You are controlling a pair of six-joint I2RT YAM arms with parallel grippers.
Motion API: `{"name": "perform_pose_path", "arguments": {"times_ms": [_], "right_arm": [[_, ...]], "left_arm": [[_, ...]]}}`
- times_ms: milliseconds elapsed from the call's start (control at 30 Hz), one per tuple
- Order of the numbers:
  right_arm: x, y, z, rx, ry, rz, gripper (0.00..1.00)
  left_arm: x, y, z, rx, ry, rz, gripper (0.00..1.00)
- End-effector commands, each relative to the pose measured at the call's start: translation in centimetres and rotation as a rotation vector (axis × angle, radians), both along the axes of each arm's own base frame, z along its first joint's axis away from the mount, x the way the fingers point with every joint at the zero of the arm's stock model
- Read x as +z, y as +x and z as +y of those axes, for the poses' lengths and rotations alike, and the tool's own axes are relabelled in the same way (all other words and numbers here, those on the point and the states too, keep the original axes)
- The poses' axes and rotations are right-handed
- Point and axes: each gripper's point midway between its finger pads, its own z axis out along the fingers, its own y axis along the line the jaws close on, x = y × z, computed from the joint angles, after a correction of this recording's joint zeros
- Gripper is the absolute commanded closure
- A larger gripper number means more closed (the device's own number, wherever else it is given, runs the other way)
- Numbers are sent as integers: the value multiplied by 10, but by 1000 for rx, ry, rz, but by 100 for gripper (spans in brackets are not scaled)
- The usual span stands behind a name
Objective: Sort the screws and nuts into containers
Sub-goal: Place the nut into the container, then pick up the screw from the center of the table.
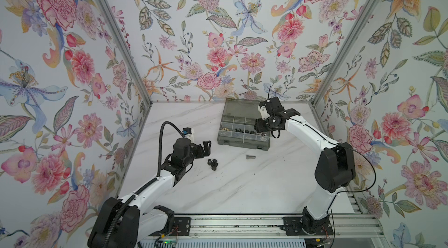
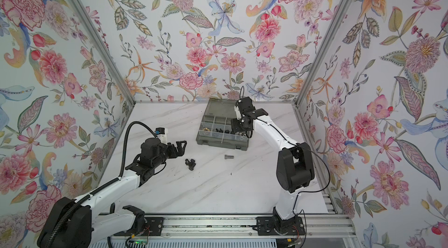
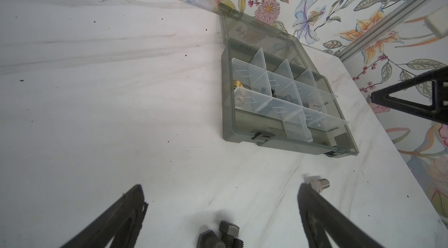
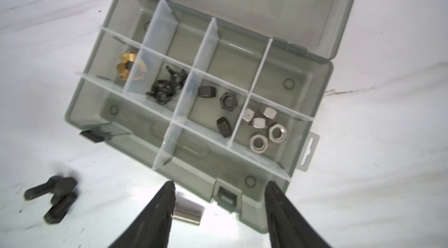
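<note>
**Four bolts lie loose on the tabletop beside a half-filled parts box**

Nearest the arms' bases, three stubby black bolts [image 1: 212, 164] lie touching one another in a small heap on the white, marble-patterned tabletop [image 1: 230, 186]. The left fingers [image 3: 116, 220] hang close by the heap, spread wide and holding nothing. In the left wrist view the heap shows between them.

A little farther in and to the right, a silver bolt [image 1: 251, 156] with a hex head lies on its side, alone. It is apart from the heap and near the front edge of the box.

Beyond it sits the smoky grey box [image 1: 242, 143], its lid [image 1: 238, 107] open toward the flowered back wall. Clear dividers split it into small compartments [image 4: 213, 103]. The sorted pieces all lie in the middle row:

- Brass pieces [image 4: 127, 65] are at the left end.
- A tangle of small black screws [image 4: 167, 86] comes next.
- Three black nuts [image 4: 225, 111] follow.
- Several silver nuts [image 4: 265, 125] fill the right end, some lying flat and some on edge.

The right fingers [image 4: 155, 217] hang over the right end of the box, parted with nothing between them. In the right wrist view their tips frame the box's front wall and latch.
</note>
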Motion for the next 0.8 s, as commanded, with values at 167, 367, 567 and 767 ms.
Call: {"name": "perform_pose_path", "arguments": {"times_ms": [167,367,567,767], "right_arm": [[-50,-80,53,234,-27,160,36],[-70,-91,63,292,-162,139,35],[-77,-99,70,347,-149,164,35],[-78,-126,105,502,-67,190,34]], "left_arm": [[-3,3,4,13,7,5,1],[-4,2,6,12,7,9,1],[-2,0,8,17,5,5,1],[-4,-1,8,6,-19,7,1]]}}
